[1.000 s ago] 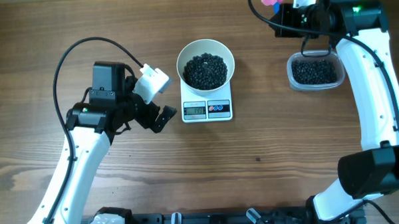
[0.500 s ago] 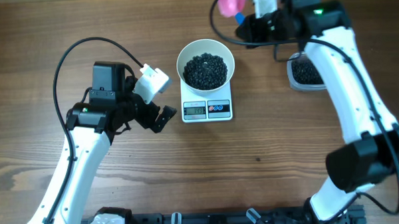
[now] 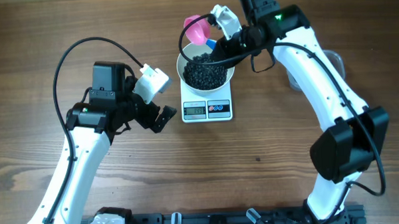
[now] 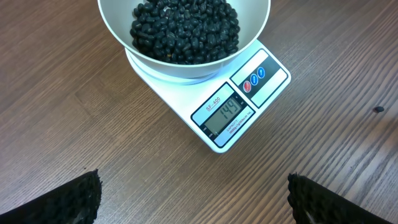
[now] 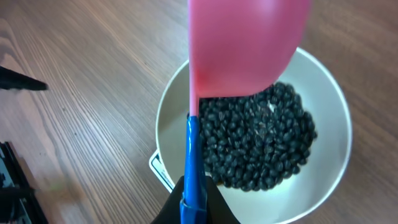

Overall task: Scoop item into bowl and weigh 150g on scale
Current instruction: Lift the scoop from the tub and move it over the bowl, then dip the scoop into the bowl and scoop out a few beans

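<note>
Wood table [image 3: 268, 176]: bowl [image 4: 186, 70] of black beads [image 4: 186, 28]; R claw [image 5: 194, 208] grips scoop [image 5: 242, 43], L claw [image 4: 196, 202] open.

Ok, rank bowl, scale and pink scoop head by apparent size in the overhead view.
Largest, tied: bowl and scale, about equally wide, scale partly hidden underneath.
Smallest: pink scoop head, though held nearer the camera.

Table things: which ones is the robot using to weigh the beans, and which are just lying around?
In the job: black beans, white bowl, scale, pink scoop in the right claw.
Just there: open left claw, small dark speck on the table.
</note>
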`<state>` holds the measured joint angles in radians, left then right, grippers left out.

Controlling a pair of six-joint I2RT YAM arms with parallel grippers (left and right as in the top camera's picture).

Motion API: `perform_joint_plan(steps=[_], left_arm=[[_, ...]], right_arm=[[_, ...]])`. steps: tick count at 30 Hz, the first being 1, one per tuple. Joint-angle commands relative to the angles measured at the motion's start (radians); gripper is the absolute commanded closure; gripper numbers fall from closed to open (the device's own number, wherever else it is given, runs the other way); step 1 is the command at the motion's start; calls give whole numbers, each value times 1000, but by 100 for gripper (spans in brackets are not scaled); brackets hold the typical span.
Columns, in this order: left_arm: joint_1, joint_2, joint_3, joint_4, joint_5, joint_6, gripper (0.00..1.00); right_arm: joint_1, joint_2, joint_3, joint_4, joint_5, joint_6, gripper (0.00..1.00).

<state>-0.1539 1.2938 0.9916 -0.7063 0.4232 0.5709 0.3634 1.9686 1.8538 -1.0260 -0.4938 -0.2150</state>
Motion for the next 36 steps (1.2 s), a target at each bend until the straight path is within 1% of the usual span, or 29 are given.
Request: perform_joint_plan(steps=[1,7,11,15,22,28,36], left_arm=[[5,-3,-6,3,5,-3,1],[5,-3,-6,3,5,-3,0],[5,-3,-6,3,5,-3,0],[5,-3,-6,3,5,-3,0],[5,-3,-6,3,5,-3,0],[5,-3,-6,3,5,-3,0],[5,-3,-6,3,5,-3,0]], right_arm=[[0,43,-15,-16,-19,-43,96],[-3,46,-15,-61,3,-49,96],[-1,46,-15,-158,10,-155,96],[-1,48,-15,-215,74,-204,96],[5,75,-15,-217,152,-243,96],[50,116,-15,-221,241,-283,96],[64,121,-15,-228,243,-292,96]])
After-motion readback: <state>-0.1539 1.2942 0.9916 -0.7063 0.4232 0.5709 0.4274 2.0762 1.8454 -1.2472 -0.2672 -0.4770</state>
